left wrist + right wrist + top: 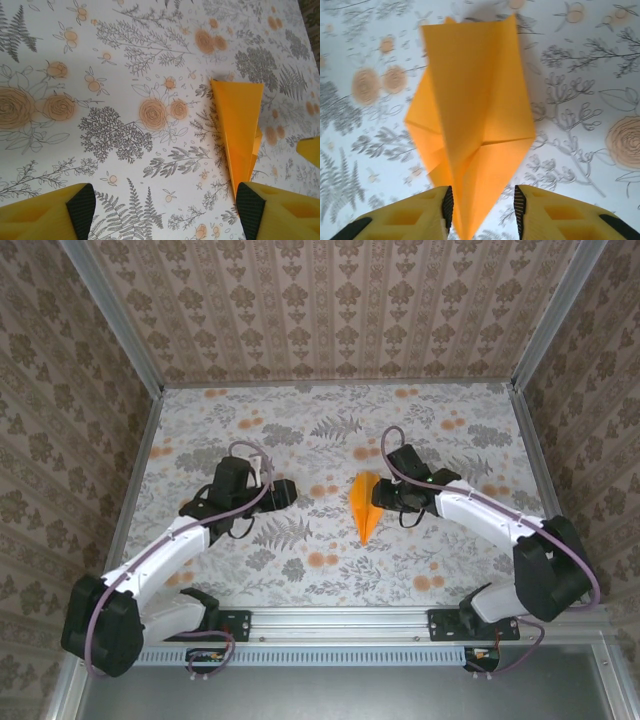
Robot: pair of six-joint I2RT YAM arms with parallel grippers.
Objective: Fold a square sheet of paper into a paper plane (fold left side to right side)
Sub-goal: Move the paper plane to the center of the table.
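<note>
Mid-fold on paper plane. Right gripper hovering by its wide part, seemingly unclamped; left gripper released, apart. Next: pinch and crease flat.

Matt paper on a matt printed cover.
The paper plane is thin, smooth orange paper, sharply creased. The table cover looks flat and unglossy. The right gripper has matt yellow plastic fingers with ribbed black pads. The frame rail is dull metal.

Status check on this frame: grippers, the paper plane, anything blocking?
Left gripper open, holding nothing. Right gripper open, hovering by the paper plane's wide part. Nothing in the way.
</note>
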